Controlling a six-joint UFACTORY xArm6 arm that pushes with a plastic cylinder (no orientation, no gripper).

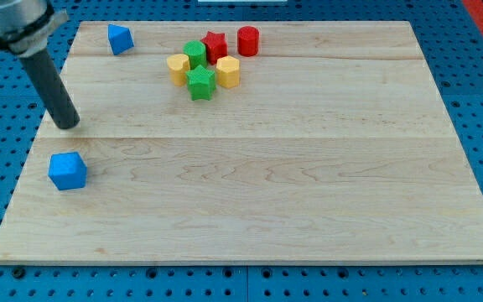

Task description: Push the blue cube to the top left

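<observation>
The blue cube (67,170) lies near the left edge of the wooden board (309,168), in the lower half. My tip (68,124) rests on the board just above the cube, a short gap apart from it. The dark rod slants up to the view's top left corner. A second blue block (120,39), of an angular shape, sits near the board's top left corner.
A cluster sits at the top centre: a green block (195,54), a red star (215,45), a red cylinder (248,40), a yellow block (179,67), a green star (200,82) and a yellow block (228,72). A blue pegboard surrounds the board.
</observation>
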